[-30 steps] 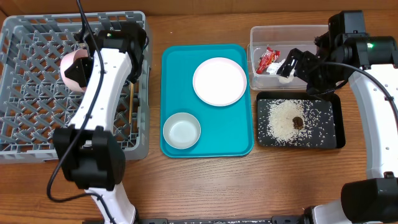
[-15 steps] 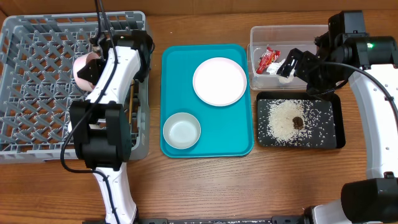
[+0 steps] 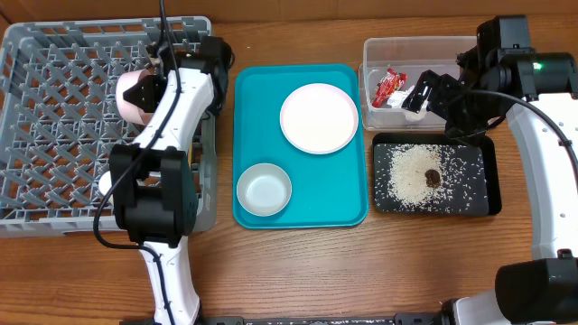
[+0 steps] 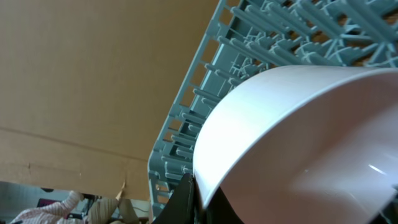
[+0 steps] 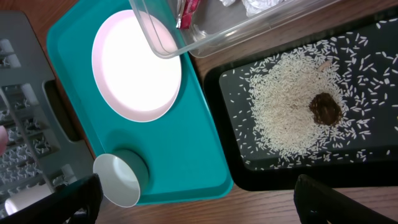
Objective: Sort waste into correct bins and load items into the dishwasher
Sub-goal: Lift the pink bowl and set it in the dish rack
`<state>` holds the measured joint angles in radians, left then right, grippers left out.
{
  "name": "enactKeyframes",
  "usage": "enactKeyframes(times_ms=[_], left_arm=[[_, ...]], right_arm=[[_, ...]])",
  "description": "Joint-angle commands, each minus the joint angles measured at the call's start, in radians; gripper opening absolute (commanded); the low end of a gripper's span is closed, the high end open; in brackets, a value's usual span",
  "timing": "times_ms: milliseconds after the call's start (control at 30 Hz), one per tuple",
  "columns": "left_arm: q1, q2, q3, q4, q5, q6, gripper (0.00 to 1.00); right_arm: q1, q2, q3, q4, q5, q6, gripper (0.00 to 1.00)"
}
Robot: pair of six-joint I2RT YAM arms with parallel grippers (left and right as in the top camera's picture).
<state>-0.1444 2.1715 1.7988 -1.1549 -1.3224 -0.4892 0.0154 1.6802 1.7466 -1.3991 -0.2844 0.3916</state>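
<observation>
Wood table under two arms. Left claw is clenched on the one pink bowl over the rack; the left wrist view shows a finger pinching its rim. Right claw gapes wide, plainest in its own view, above tub and black tray. Tub holds one wrapper and one napkin. Black tray holds rice and one morsel. Teal tray holds one plate and one cup.
</observation>
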Motion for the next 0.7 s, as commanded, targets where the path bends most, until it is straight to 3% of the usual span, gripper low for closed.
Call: enactKeyframes(times_ms=[0,133,367,433,667], left_arm=[[-0.046,0.02,-0.006,-0.01,0.015,0.018,0.08],[-0.06,0.02,-0.006,-0.055,0.03,0.018,0.16],[-0.06,0.02,-0.006,-0.122,0.163,0.01,0.21],[-0.061,0.02,-0.005,-0.138,0.181,-0.005,0.32],[-0.105,0.018,0.057,-0.243,0.215,-0.081,0.52]], right_arm=[[0.002,-0.035,0.021,0.002,-0.006,-0.006,1.0],[0.002,-0.035,0.021,0.002,-0.006,-0.006,1.0],[0.002,-0.035,0.021,0.002,-0.006,-0.006,1.0],[0.002,-0.035,0.021,0.001,-0.007,-0.006,1.0],[0.002,-0.035,0.021,0.001,-0.01,-0.006,1.0]])
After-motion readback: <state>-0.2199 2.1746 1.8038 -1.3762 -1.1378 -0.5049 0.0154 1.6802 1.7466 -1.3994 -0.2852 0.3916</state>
